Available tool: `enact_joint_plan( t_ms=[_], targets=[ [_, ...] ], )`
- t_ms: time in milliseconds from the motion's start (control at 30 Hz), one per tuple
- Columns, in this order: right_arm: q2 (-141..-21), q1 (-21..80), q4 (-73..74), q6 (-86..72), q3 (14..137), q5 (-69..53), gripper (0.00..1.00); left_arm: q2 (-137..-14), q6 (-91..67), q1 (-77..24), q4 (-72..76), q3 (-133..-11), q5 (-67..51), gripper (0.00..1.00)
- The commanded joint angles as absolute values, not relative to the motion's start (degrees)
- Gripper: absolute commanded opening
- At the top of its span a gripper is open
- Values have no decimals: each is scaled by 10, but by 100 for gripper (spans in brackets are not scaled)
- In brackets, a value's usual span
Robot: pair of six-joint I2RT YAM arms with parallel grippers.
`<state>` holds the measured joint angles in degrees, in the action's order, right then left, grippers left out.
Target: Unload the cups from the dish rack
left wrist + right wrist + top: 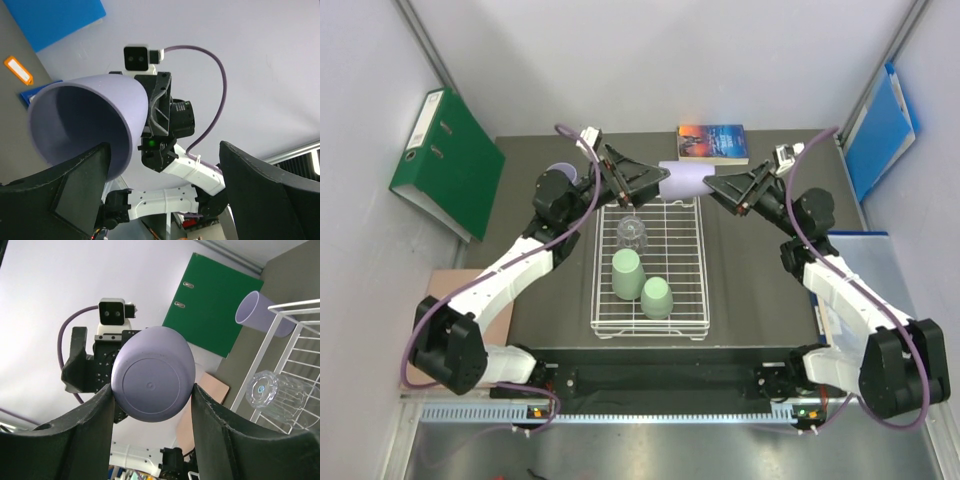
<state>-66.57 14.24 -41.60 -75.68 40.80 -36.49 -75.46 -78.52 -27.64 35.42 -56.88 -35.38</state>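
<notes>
A lilac cup (685,181) hangs on its side in the air above the far end of the white dish rack (650,331). My right gripper (713,186) is shut on its base (152,379), one finger on each side. My left gripper (658,182) is open at the cup's mouth; in the left wrist view its left finger (75,192) overlaps the rim (80,125). A clear ribbed glass (631,232) and two pale green cups (626,272) (657,297) stand upside down in the rack. A second lilac cup (560,172) stands upright on the table left of the rack.
A green binder (445,165) leans against the left wall. A book (713,143) lies at the table's far edge. A blue folder (880,130) leans against the right wall. A tan board (470,300) lies at the table's left edge.
</notes>
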Motion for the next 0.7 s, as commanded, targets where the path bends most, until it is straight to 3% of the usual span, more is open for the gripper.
enact_joint_plan(
  t_ms=[0,100,167,200,267,300,400,567,600,633,667],
  targets=[
    [-683,171,-464,-753,453,-367,0,-770,-788,-290,400,-587,-364,92],
    [-691,185,-464,-750,460,-367,0,-773,-784,-293,400,-586,-363,87],
    [-694,188,-464,-747,460,-365,0,-774,-782,-292,400,-586,-363,77],
    [-693,190,-465,-747,459,-365,0,-775,-781,-292,400,-585,-364,61],
    [-691,189,-455,-740,458,-364,0,-776,-776,-292,396,-587,-364,45],
    [-688,190,-450,-737,456,-360,0,-777,-776,-292,396,-588,-366,27],
    [-686,190,-438,-730,458,-360,0,-782,-772,-292,395,-594,-372,0],
    [-680,190,-386,-703,469,-365,2,-788,-766,-291,384,-606,-370,0],
    [-679,189,-357,-691,484,-360,39,-786,-752,-288,369,-611,-366,0],
    [-674,187,-309,-672,494,-349,54,-783,-743,-286,352,-619,-360,0],
    [-660,185,-193,-628,506,-325,80,-781,-730,-274,331,-644,-357,0]
  ],
)
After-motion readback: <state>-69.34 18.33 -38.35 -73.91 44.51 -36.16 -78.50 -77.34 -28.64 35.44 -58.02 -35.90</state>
